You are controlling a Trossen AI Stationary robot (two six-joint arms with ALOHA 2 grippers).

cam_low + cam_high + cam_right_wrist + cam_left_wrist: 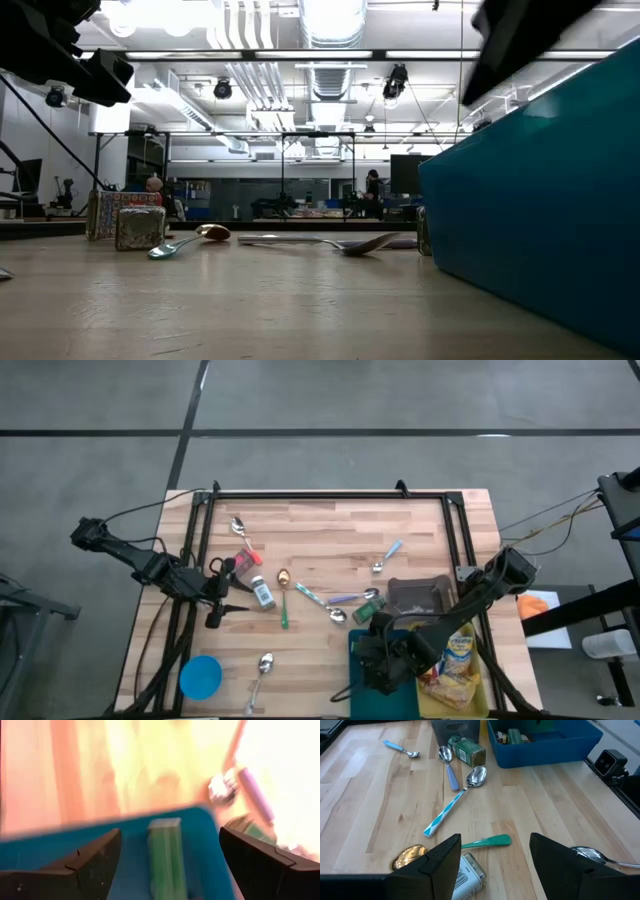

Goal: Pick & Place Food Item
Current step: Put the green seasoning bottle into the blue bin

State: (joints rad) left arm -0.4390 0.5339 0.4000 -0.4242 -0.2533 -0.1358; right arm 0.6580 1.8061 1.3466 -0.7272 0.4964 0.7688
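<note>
wooden slats make up the table [330,535], and past it the low view shows a big room with bright lights on the ceiling.

on the near right part of the table sits a blue bin [362,698]. the right gripper [385,660] hangs over it with its fingers spread wide, and nothing is between them. right under it, inside the bin, lies a small green box [166,855]. i think this is the food item, and it looks already dropped in its place.

beside the bin lies a yellow snack bag [458,660]. a dark tray [418,596] sits just behind the bin, with a green spice jar [468,751] lying next to it.

the left gripper [222,588] waits over the left side of the table. its fingers are apart and hold nothing. just under it lies a small jar with a white label [468,874].

the small jar looks light, hard and stiff. it is round, so i think it may roll or slip. a good place to grab is across its middle, with one finger on each side.

spoons lie all over the table. one has a blue and white handle [451,802], one a purple handle [448,764], and one is gold [408,856].
</note>
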